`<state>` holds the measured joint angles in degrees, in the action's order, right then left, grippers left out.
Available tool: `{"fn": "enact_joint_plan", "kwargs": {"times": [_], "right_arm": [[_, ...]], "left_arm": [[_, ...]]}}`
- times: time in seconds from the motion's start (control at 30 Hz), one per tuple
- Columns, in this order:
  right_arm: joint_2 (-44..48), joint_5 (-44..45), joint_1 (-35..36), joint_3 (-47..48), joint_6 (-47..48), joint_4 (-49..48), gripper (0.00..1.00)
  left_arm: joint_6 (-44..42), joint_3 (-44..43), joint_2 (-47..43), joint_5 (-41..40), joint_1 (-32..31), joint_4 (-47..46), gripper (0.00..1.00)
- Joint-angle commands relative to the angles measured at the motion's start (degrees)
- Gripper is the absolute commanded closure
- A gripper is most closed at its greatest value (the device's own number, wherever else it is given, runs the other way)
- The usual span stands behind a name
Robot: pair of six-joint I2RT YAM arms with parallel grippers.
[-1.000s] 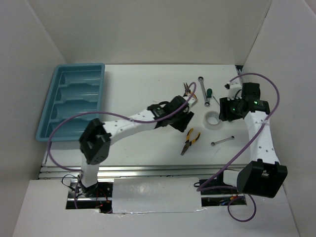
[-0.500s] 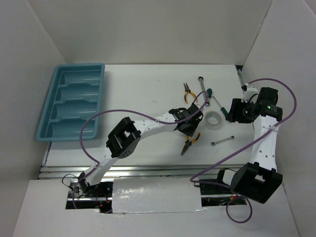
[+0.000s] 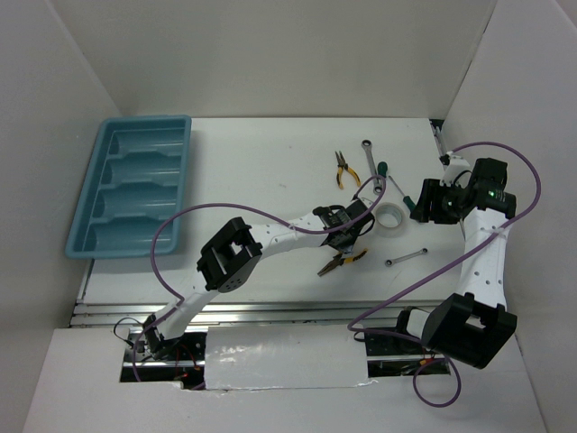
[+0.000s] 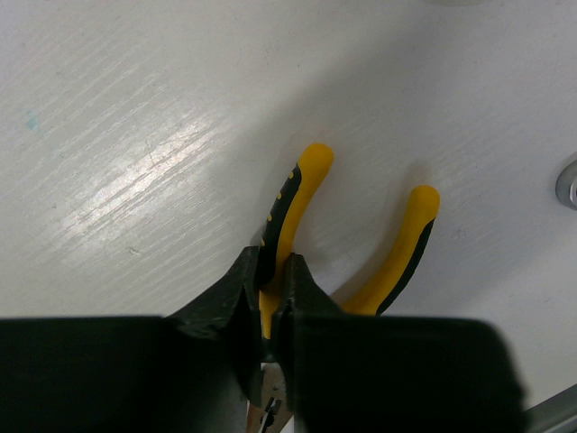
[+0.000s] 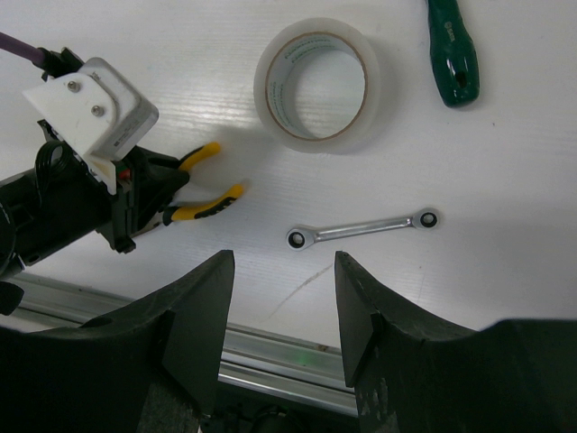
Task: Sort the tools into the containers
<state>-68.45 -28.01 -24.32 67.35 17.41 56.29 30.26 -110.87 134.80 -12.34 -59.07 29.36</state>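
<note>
My left gripper [image 4: 275, 263] is shut on one yellow-and-black handle of a pair of pliers [image 4: 305, 185] lying near the table's front middle [image 3: 341, 262]; the other handle [image 4: 407, 236] splays free. My right gripper [image 5: 284, 307] hangs open and empty at the right [image 3: 422, 204], above a slim silver wrench [image 5: 361, 230]. The white tape ring [image 3: 390, 216] lies between the two grippers. Farther back lie a second pair of pliers [image 3: 343, 169], a second wrench [image 3: 371, 156] and the green-handled screwdriver [image 3: 382, 172]. The light blue tray [image 3: 144, 119] stands at the far left, with nothing in its compartments.
White walls close in the table on the left, back and right. A metal rail [image 3: 270, 311] runs along the front edge. Purple cables [image 3: 162, 236] loop beside both arms.
The left gripper swung from beside the far pliers down to the near pliers and shut on one handle, turning them slightly. The right arm shifted right early on, then held still.
</note>
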Motion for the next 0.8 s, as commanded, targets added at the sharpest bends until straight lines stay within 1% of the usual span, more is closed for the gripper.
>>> {"fn": "enact_joint_plan", "kwargs": {"times": [0.0,0.03,0.07,0.1,0.17,0.23,0.27,0.3,0.33,0.4,0.43,0.5,0.53,0.57,0.6,0.63,0.67,0.7,0.73,0.77], "right_arm": [[0.5,-1.0,-0.2,2.8,0.7,1.1,0.44],[0.5,-1.0,-0.2,2.8,0.8,1.1,0.44],[0.5,-1.2,-0.2,2.9,0.9,1.1,0.43],[0.7,-1.3,-0.3,2.8,1.0,1.3,0.44],[0.9,-1.7,-0.3,3.0,0.9,1.2,0.44],[0.9,-2.1,-0.2,3.0,0.9,1.2,0.44],[1.0,-2.5,-0.2,3.0,0.8,1.1,0.44],[1.0,-2.6,-0.1,3.0,0.7,0.9,0.43],[1.0,-2.7,0.0,3.0,0.5,0.6,0.43],[0.9,-3.0,0.2,3.1,0.3,0.4,0.43],[0.8,-3.1,0.5,3.1,0.2,0.1,0.43],[0.6,-3.3,0.9,3.1,-0.2,-0.2,0.43],[0.5,-3.3,1.2,3.2,-0.4,-0.6,0.43],[0.4,-3.3,1.6,3.2,-0.6,-0.8,0.43],[0.4,-3.4,1.8,3.2,-0.9,-0.9,0.43],[0.2,-3.4,2.4,3.2,-1.1,-1.2,0.43],[0.1,-3.4,2.8,3.3,-1.4,-1.4,0.43],[0.0,-3.5,3.0,3.2,-1.6,-1.4,0.43],[0.0,-3.5,3.6,3.1,-1.9,-1.7,0.43],[0.1,-3.5,3.7,3.0,-2.0,-1.8,0.42]], "left_arm": [[-2.7,0.4,-1.2,-0.8,0.8,1.8,0.85],[-3.8,-0.1,-1.5,-0.8,1.1,2.1,0.93],[-6.3,-0.7,-2.3,-1.3,1.6,2.3,1.00],[-7.7,-1.2,-2.8,-2.6,2.3,2.8,1.00],[-11.5,-1.1,-5.1,-2.8,3.4,3.6,1.00],[-15.5,1.5,-7.8,-2.1,5.9,3.0,1.00],[-16.9,2.7,-11.1,-1.7,6.6,2.3,1.00],[-17.9,5.1,-13.1,-0.6,8.6,0.9,1.00],[-20.6,6.3,-16.8,0.9,9.8,0.1,1.00],[-22.7,7.7,-20.6,3.0,13.2,-0.8,1.00],[-25.2,7.3,-23.5,4.3,14.1,-0.2,1.00],[-29.1,3.7,-25.5,5.2,16.2,1.5,1.00],[-34.1,1.7,-26.5,4.3,16.7,4.4,1.00],[-36.1,0.1,-27.0,3.4,17.2,5.5,1.00],[-38.0,-2.5,-27.7,2.2,18.5,6.2,1.00],[-41.5,-2.7,-30.3,1.0,19.6,4.9,1.00],[-43.0,-1.7,-32.0,0.7,22.7,3.4,1.00],[-45.4,-0.6,-35.1,0.1,24.6,1.4,1.00],[-47.1,0.7,-36.4,2.6,29.7,-1.6,1.00],[-50.3,0.4,-37.2,5.3,32.9,-2.1,1.00]]}}
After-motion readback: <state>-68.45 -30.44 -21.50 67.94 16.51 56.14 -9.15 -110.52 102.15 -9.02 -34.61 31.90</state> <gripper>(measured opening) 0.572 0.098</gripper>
